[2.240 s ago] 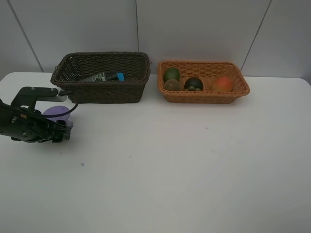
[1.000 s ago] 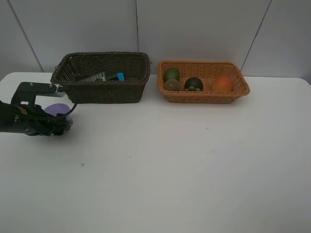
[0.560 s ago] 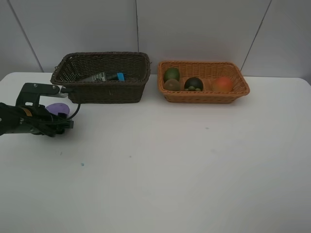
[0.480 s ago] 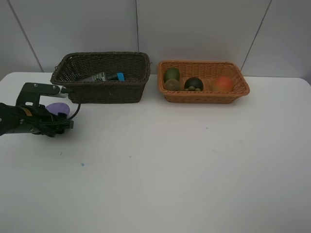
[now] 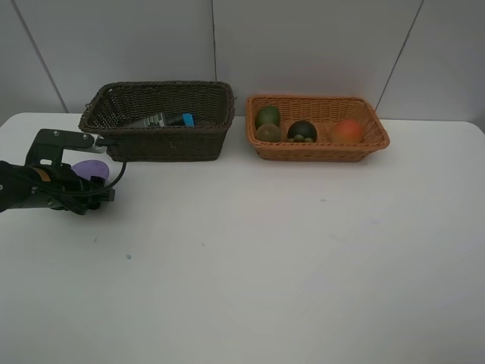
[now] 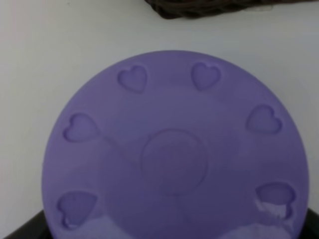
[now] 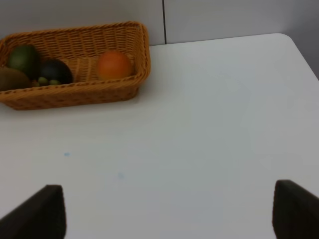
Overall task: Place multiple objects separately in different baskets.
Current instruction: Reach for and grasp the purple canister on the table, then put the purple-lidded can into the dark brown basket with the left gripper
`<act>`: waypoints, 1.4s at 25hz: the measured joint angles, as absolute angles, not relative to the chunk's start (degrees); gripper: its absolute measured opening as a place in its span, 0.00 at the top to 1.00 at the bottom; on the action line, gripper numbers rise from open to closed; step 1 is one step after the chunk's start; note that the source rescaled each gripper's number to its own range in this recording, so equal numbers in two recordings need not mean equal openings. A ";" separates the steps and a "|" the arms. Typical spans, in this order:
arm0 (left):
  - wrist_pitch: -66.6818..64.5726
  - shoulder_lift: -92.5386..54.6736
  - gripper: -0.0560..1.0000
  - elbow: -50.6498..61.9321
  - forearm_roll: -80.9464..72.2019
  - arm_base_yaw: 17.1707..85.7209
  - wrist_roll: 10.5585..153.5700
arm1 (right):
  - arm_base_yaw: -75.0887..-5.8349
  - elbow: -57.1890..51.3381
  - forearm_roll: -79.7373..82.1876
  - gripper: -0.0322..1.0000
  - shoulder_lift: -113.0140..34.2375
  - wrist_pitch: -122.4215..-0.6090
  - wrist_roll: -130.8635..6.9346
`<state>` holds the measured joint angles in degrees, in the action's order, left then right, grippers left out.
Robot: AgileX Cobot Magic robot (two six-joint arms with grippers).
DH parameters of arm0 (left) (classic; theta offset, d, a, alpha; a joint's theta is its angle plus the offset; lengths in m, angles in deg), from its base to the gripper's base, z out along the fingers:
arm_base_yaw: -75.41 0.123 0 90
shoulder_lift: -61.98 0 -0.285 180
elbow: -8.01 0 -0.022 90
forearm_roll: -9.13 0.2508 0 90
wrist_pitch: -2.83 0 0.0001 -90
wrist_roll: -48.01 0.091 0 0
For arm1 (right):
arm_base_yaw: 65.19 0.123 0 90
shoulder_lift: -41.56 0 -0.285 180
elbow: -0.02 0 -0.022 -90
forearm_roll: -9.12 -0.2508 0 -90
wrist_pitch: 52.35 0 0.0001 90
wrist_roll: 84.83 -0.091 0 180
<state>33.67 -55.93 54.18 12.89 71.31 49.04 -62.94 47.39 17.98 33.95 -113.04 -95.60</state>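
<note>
I can read no text, label, brand or number in any of my views. The bottle [image 5: 159, 120] in the dark basket [image 5: 155, 140] has a pale label patch, but it is too small and blurred for me to make out. The nearest thing to a sign is on the purple lid [image 6: 174, 149]: a ring of embossed hearts around a plain raised circle, six of them showing in my left wrist view, at about 11, 1, 2, 4, 8 and 9 o'clock. They carry no lettering.
</note>
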 joint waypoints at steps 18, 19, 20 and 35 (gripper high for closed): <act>13.52 -36.93 0.25 54.38 12.39 71.31 48.72 | -62.94 47.39 17.98 0.00 33.95 -113.04 -95.60; 12.65 -34.99 0.25 54.33 12.20 71.31 48.38 | -62.94 47.39 17.98 0.00 33.95 -113.04 -95.60; 11.47 -33.11 0.25 54.26 12.07 71.31 48.01 | -62.94 47.39 17.98 0.00 33.95 -113.04 -95.65; -1.26 -29.40 0.25 36.24 11.80 67.93 48.01 | -62.94 47.39 17.98 0.00 33.95 -113.04 -95.65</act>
<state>-1.26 -29.40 36.24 11.80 67.93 48.01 -62.94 47.39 17.98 33.95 -113.04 -95.65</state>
